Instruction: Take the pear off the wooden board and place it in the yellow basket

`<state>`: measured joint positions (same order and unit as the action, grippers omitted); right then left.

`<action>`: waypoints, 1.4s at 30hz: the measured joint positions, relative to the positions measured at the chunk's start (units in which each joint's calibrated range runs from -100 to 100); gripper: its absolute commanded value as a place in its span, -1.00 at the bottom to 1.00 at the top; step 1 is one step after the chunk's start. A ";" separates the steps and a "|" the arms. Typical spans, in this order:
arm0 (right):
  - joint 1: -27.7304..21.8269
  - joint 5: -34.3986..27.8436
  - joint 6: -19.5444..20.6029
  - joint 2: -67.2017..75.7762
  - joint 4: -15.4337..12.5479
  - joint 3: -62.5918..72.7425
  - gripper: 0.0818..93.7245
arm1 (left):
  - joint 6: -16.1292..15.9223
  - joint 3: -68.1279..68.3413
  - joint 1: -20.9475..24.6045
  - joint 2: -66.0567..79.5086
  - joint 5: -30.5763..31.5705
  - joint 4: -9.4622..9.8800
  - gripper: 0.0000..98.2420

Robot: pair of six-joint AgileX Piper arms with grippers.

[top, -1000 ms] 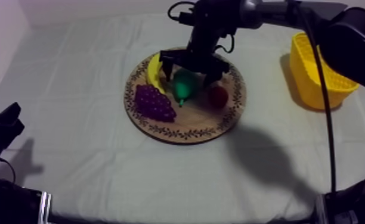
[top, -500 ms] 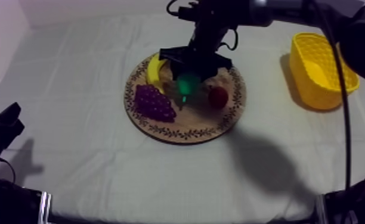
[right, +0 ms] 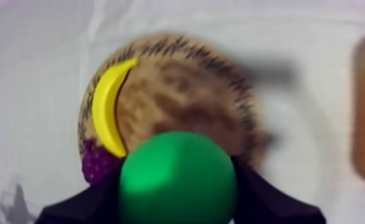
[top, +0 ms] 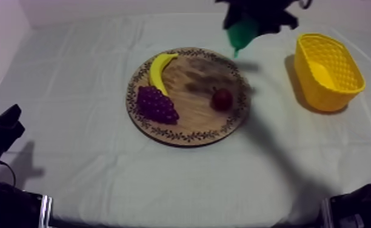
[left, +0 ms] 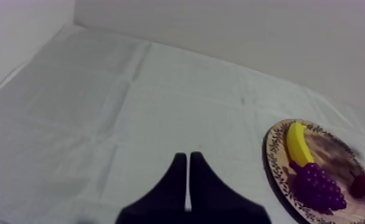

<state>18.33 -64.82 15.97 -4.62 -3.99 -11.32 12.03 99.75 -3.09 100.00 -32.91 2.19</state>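
Pear (top: 240, 33): green, in the air at the top of the overhead frame, right of centre, beyond the far edge of the board (top: 188, 138) and left of the basket (top: 330, 91).
Your right claw (top: 256, 17): closed round the pear, one black finger on each side.
Your left claw (left: 188, 179): fingers pressed together, holding nothing, over bare cloth (top: 91, 164).
Board: centre of frame, carrying a banana (top: 158, 70), grapes (top: 156, 104) and a small red fruit (top: 222, 99).
Basket: yellow, at the right edge, apart from the board.

Left hand (left: 188, 161) and right hand (right: 176, 199): black, smooth, tapered fingers (matte, broad-based)
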 measured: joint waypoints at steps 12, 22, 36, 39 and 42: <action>-16.74 0.41 -6.35 18.86 -0.17 -13.25 -0.44 | 0.00 0.00 0.00 0.00 0.00 0.00 -1.00; -26.32 8.01 -8.82 18.84 1.42 -22.32 -0.25 | 0.00 0.00 0.00 0.00 0.00 0.01 -1.00; -28.54 8.79 -10.02 18.94 1.01 -28.25 0.68 | 0.00 0.00 0.00 0.00 0.00 0.00 -1.00; -29.28 6.45 -11.12 22.17 0.95 -27.79 0.57 | 0.00 0.00 0.00 0.00 0.00 0.00 -1.00; -29.63 3.89 -12.35 26.82 0.59 -27.04 0.40 | 0.00 0.00 0.00 0.00 0.00 0.00 -1.00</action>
<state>-11.30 -60.93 3.62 22.20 -3.40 -38.36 12.03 99.75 -3.09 100.00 -32.91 2.19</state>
